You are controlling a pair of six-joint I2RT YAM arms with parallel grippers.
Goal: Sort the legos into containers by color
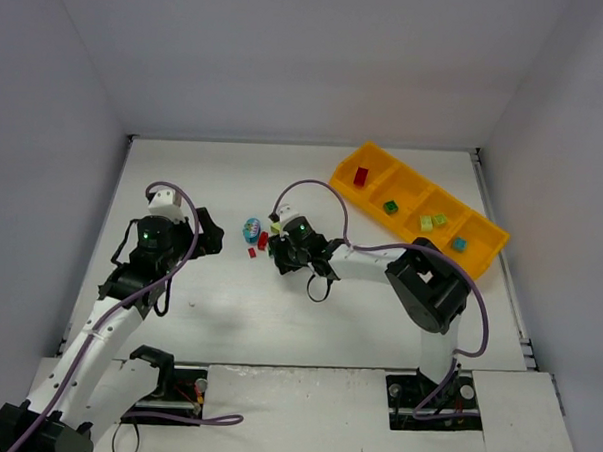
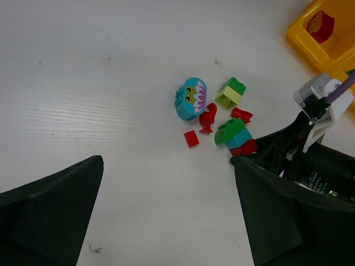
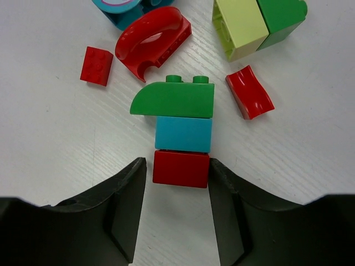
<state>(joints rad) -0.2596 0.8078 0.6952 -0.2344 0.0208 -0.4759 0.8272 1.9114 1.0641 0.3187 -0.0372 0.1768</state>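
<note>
Right gripper (image 3: 177, 166) is down at the loose pile, fingers (image 3: 125, 205) spread just wider than the red brick (image 3: 181, 169) sitting between them. The finger at 3 o'clock looks like it's touching the brick. The one at 9 o'clock has a sliver of table showing beside it, so I wouldn't call that a pinch.

That red brick is the near end of a three-piece stack. A teal brick (image 3: 183, 134) is joined on toward 12 o'clock, then comes a dark green curved brick (image 3: 173, 98) with its studs pointing to 12.

Around the green one:
- red arch (image 3: 152, 39) at 11 o'clock
- small red plate (image 3: 96, 65) at 10 o'clock
- red wavy piece (image 3: 249, 91) at 3 o'clock
- yellow-green and dark green pair (image 3: 258, 22), stuck together, at 1 o'clock
- round teal flower piece (image 2: 191, 98), just past the arch

Left gripper (image 2: 166, 163) is spread as wide as it goes with nothing in it, only bare table between the fingers. In the top view it's at the 9 o'clock side of the pile.

The tray (image 1: 344, 174) lies at 2 o'clock on the table, well apart from the pile. Going from its 10 o'clock end to its 4 o'clock end, the compartments hold a lone red lego (image 1: 361, 176), a dark green lego (image 1: 390, 206), two yellow-green legos (image 1: 426, 222) and a teal lego (image 1: 459, 244).
</note>
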